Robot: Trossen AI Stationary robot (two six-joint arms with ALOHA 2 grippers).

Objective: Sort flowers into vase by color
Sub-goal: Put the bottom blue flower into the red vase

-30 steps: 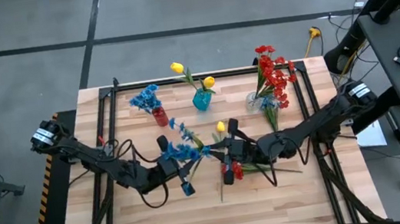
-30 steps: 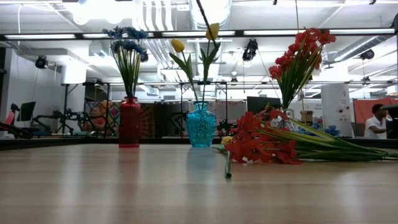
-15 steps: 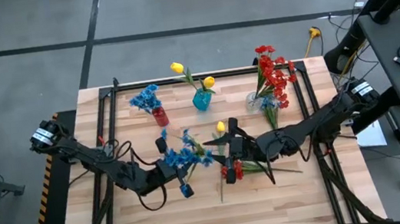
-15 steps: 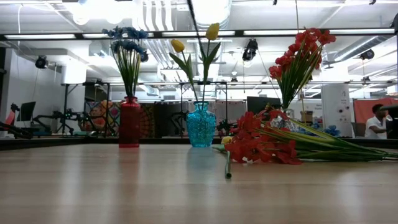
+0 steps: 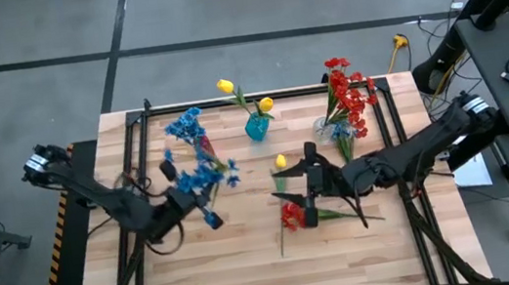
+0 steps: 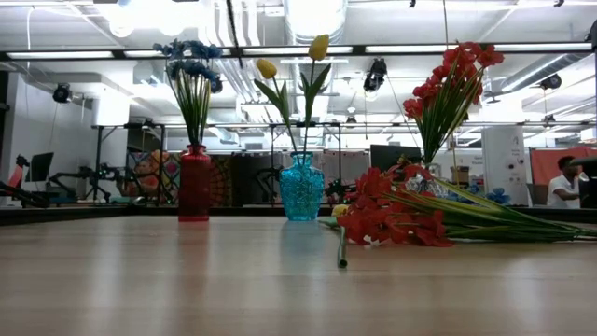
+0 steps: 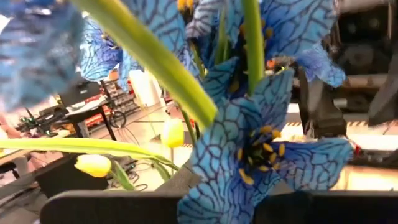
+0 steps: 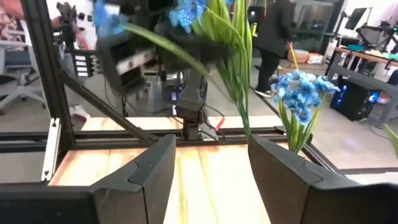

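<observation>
My left gripper (image 5: 199, 207) is shut on a blue flower spray (image 5: 198, 176), held above the table just near the red vase (image 5: 202, 149). That vase holds blue flowers (image 5: 183, 125). A teal vase (image 5: 256, 128) holds yellow tulips (image 5: 226, 87). A clear vase (image 5: 324, 131) holds red flowers (image 5: 347, 96). A red spray (image 5: 292, 214) and a yellow tulip (image 5: 280, 162) lie flat on the table. My right gripper (image 5: 303, 195) is open and empty over the red spray, its fingers wide apart in the right wrist view (image 8: 211, 155). My left gripper holds the blue spray on its green stem (image 7: 155, 62), below the blooms (image 7: 255, 149). The blooms fill the left wrist view and hide the place of contact. The spray is lifted clear of the table, its blooms pointing up.
The three vases stand in a row along the far edge, also shown in the low view: the red vase (image 6: 194, 182), the teal vase (image 6: 301, 187) and the clear vase (image 6: 424, 177). The red spray's stems (image 6: 504, 224) stretch toward the right. A person (image 6: 564, 182) sits beyond the table.
My left gripper has carried the blue spray toward the table's left and far edge, up to the red vase, and the spray stays clear of the table. My right gripper has drawn back a little toward the table's right edge.
</observation>
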